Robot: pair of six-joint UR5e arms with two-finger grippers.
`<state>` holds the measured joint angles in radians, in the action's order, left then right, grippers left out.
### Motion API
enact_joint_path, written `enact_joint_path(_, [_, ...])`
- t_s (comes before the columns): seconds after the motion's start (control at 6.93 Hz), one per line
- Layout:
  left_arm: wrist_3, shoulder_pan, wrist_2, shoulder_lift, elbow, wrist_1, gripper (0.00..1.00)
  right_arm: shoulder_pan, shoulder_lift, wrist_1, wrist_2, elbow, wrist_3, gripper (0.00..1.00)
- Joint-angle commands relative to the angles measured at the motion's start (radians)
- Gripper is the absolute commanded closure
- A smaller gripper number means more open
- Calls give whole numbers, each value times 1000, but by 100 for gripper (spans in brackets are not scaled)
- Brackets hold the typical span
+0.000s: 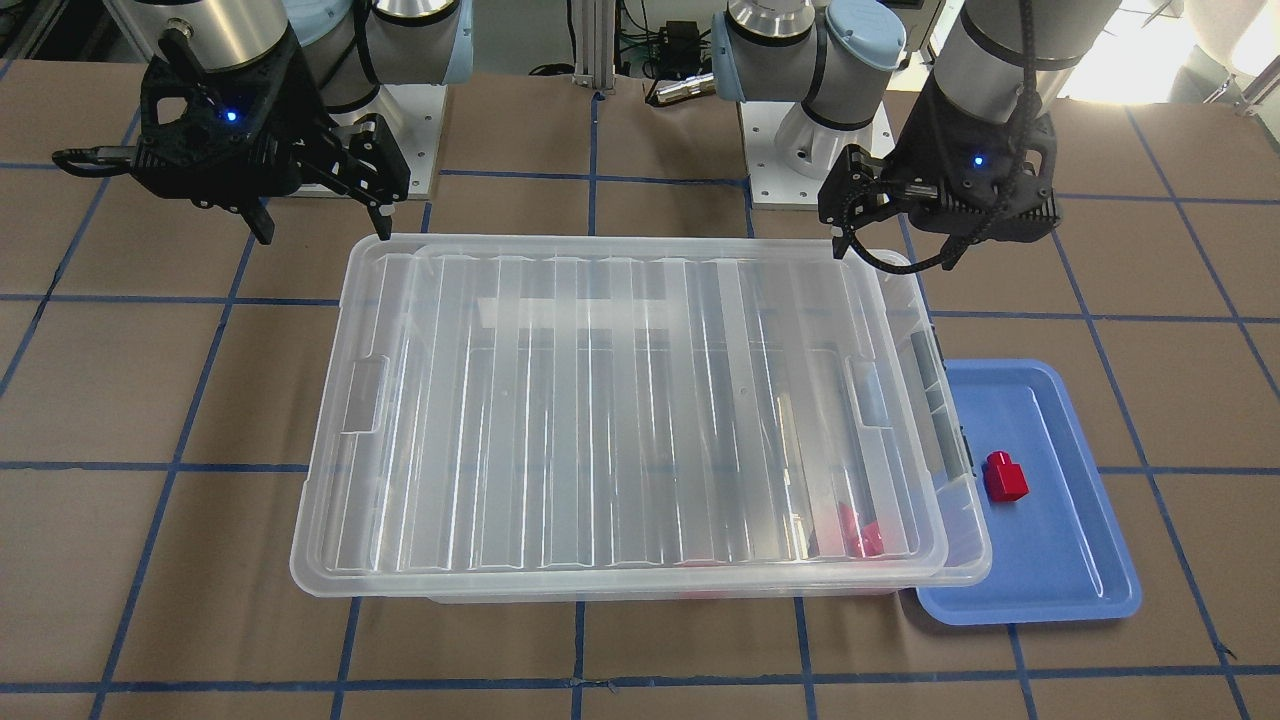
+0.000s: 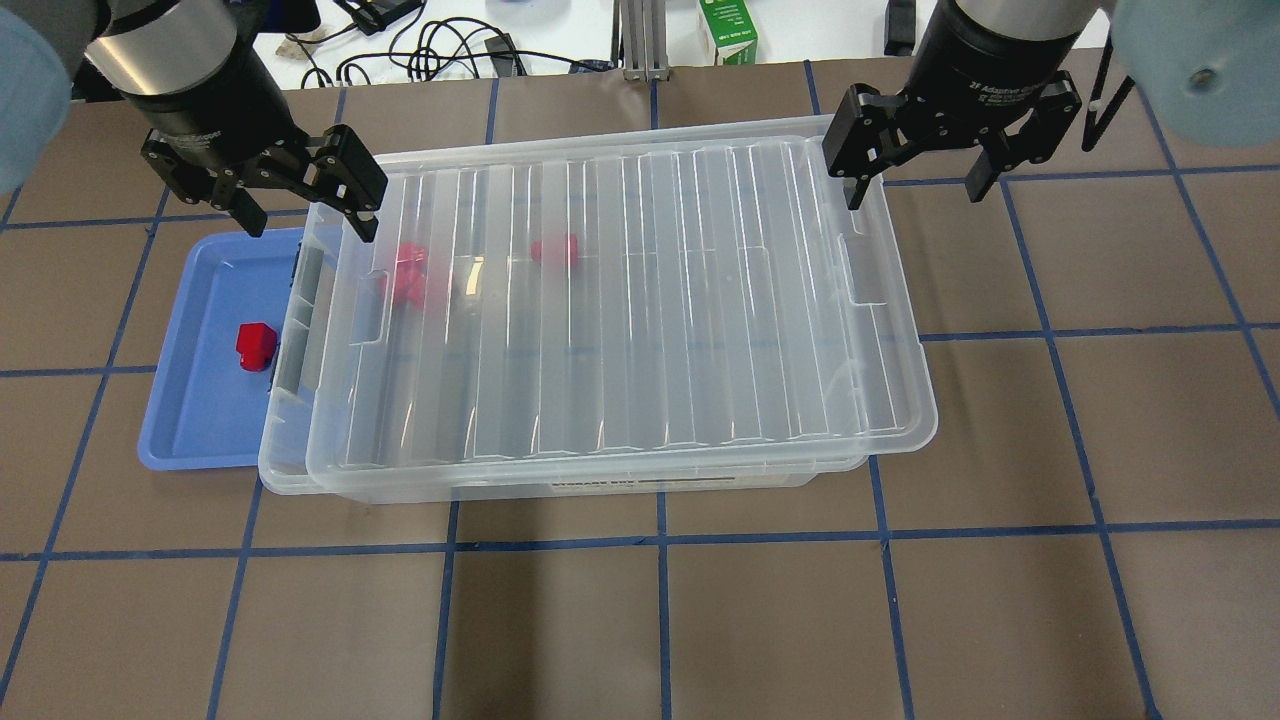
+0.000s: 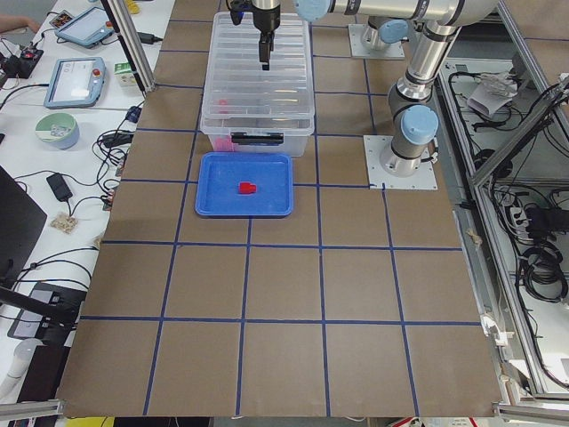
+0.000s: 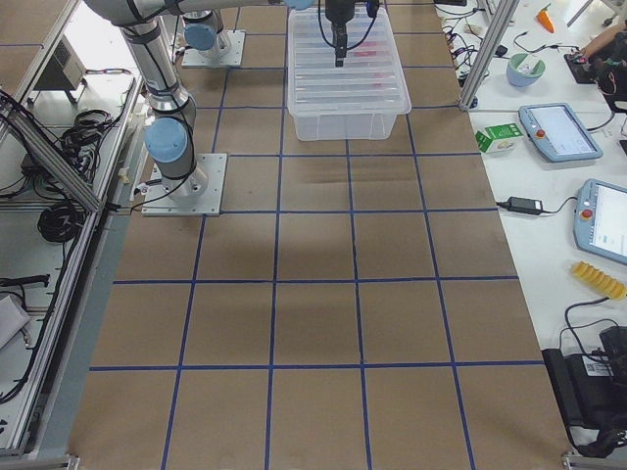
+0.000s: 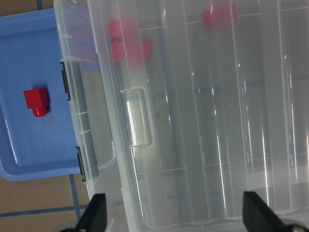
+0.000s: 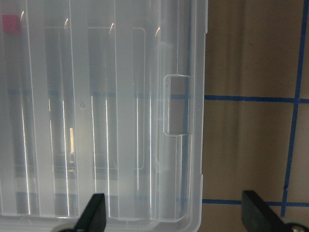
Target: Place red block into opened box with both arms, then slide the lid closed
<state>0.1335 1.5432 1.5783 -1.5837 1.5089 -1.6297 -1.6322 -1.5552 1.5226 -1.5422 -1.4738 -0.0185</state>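
The red block (image 2: 255, 345) (image 1: 1005, 477) (image 5: 36, 100) lies on a shallow blue tray (image 2: 200, 420) beside the box's latched end. The clear box (image 2: 288, 400) (image 1: 950, 400) carries its ribbed lid (image 2: 650, 300) (image 1: 600, 400) flat on top. The lid is shifted toward my right side, so a narrow strip stays uncovered at the tray end. My left gripper (image 2: 305, 215) (image 1: 890, 240) (image 5: 174, 215) hangs open and empty above that end. Over the opposite end, my right gripper (image 2: 915, 190) (image 1: 320, 215) (image 6: 176, 215) is also open and holds nothing.
Blurred red pieces (image 2: 405, 275) (image 2: 555, 250) show through the lid inside the box. The tray (image 1: 1050, 560) touches the box's short end. Brown table with blue tape lines surrounds them. Arm bases (image 1: 800, 150) stand behind the box, and side benches hold devices.
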Motion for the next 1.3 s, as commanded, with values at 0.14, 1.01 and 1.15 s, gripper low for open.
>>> enact_joint_path(0.14, [0,0,-4,5,1,1,0,0,0,1,1,3,0,0])
enact_joint_path(1.01, [0,0,2,5,-1,1,0,80,42,89,-12,-92,61,0])
enact_joint_path(1.15, [0,0,2,5,-3,1,0,89,65,231,-10,-182,87,0])
